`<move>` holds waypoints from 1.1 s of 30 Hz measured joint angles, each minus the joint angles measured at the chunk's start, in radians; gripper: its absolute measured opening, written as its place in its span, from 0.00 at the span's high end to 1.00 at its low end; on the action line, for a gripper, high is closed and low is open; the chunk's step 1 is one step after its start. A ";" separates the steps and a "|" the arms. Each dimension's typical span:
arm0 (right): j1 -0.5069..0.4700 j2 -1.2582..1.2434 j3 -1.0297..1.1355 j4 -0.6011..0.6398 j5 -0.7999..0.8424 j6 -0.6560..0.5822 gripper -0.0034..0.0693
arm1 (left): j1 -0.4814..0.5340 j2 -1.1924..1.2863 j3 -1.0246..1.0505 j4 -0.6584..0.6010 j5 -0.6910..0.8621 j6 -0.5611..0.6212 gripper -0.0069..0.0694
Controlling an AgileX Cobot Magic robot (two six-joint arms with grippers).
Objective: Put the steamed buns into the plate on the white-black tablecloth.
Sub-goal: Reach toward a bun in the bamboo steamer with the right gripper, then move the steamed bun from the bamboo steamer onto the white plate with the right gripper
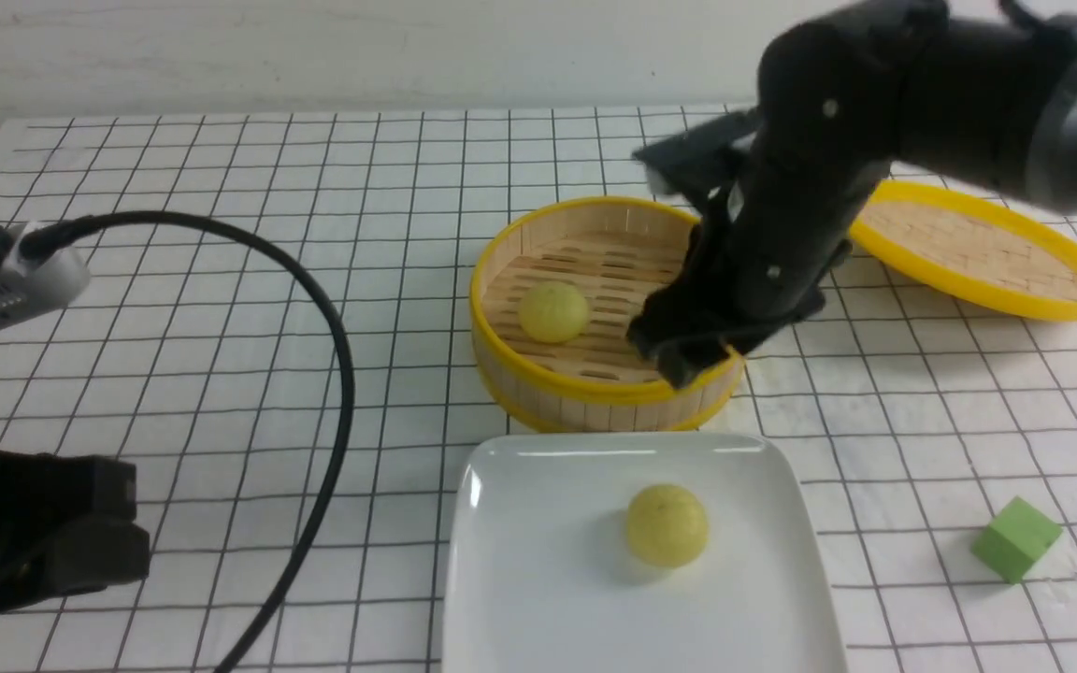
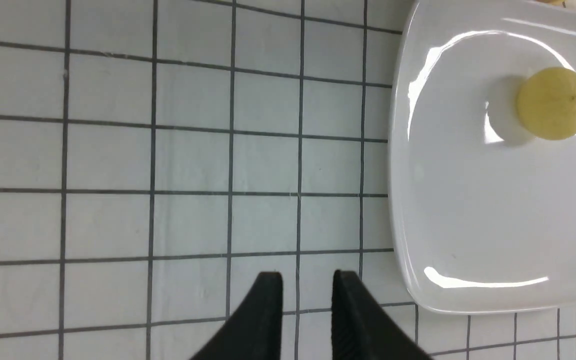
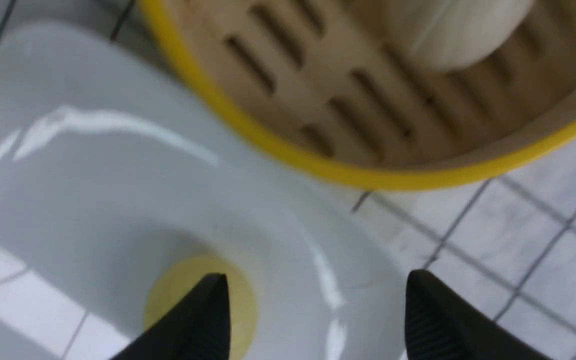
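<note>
Yellow bun (image 1: 667,525) (pale, really), glossy white plate (image 1: 595,598).

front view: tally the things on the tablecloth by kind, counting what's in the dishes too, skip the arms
steamed buns: 2
white plate: 1
bamboo steamer basket: 1
bamboo lid: 1
green cube: 1
total: 6

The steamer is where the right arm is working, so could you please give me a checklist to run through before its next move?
- Right tool open, nothing between its tips: ok.
- Bun waiting in the steamer: ok, a yellow-green one.
- Right tool lined up over that bun: not ok, it sits off to the bun's right.
- Room on the plate: ok, one bun there.
- Left tool clear of the steamer: ok.
- Third bun's place: in the steamer.
</note>
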 joint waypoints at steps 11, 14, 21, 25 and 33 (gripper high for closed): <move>-0.056 0.193 -0.026 -0.010 -0.380 0.033 0.41 | 0.000 0.000 0.000 0.008 -0.011 0.000 0.67; -0.056 0.250 -0.026 -0.020 -0.408 0.033 0.46 | 0.000 0.000 0.000 0.023 -0.012 0.000 0.66; -0.055 0.205 -0.038 -0.048 -0.322 -0.001 0.90 | 0.000 0.000 0.000 0.030 -0.012 0.000 0.65; -0.047 0.051 -0.032 -0.039 -0.156 -0.103 0.92 | 0.000 0.000 0.000 0.031 -0.011 0.000 0.65; 0.022 -0.392 0.523 0.294 -0.194 -0.140 0.92 | 0.000 0.000 0.000 0.033 -0.012 0.000 0.63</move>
